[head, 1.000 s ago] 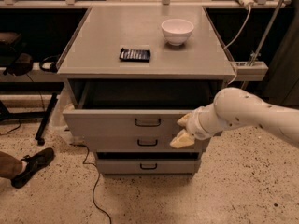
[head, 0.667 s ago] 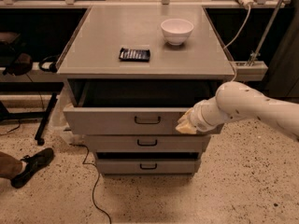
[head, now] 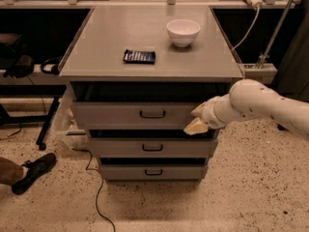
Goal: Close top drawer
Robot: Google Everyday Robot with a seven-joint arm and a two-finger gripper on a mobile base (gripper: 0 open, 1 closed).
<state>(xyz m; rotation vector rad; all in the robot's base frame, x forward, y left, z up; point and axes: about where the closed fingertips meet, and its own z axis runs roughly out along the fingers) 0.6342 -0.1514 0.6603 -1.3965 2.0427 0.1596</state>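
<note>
The top drawer (head: 120, 114) is the uppermost of three grey drawers in the cabinet. It has a flat front with a small dark loop handle (head: 152, 114). It stands pulled out a short way, with a dark gap above its front. My gripper (head: 197, 120) sits on a white arm reaching in from the right. It rests against the right end of the drawer front. The two lower drawers (head: 152, 148) stand below it.
A white bowl (head: 183, 32) and a dark flat packet (head: 139, 56) lie on the cabinet top (head: 96, 42). A person's shoe (head: 34, 170) is on the speckled floor at left. A cable (head: 96, 192) runs on the floor. Shelving and a metal stand are behind.
My gripper has pushed inward against the top drawer front. The drawer has slid further into the cabinet, and the gap above it is narrower.
</note>
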